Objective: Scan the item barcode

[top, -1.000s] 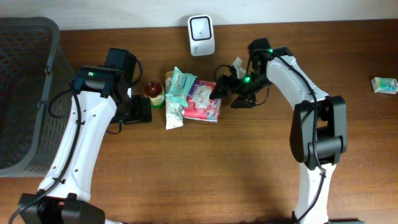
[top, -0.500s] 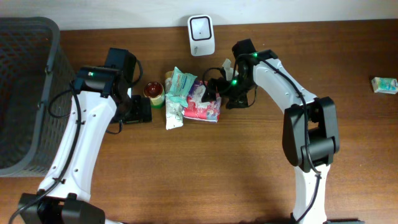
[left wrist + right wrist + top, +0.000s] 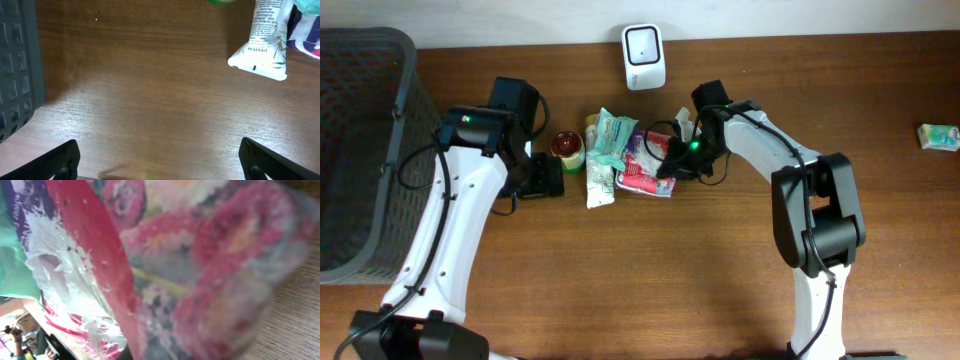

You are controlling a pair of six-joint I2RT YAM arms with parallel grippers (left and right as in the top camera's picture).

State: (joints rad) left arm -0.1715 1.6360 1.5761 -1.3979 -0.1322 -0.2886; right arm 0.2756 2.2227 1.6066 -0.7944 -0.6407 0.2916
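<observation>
A red floral packet lies in the pile at the table's middle, and it fills the right wrist view, blurred and very close. My right gripper sits at the packet's right edge, shut on its wrapper; its fingers are hidden in the wrist view. The white scanner stands at the back edge, behind the pile. My left gripper hangs left of the pile, open over bare wood, with nothing between its fingers.
Beside the packet are a green pouch, a white tube and a small red-lidded jar. A dark mesh basket fills the left end. A small packet lies far right.
My right gripper has moved left from beside the pile onto the red floral packet's right edge and shut there. The left arm has not moved.
</observation>
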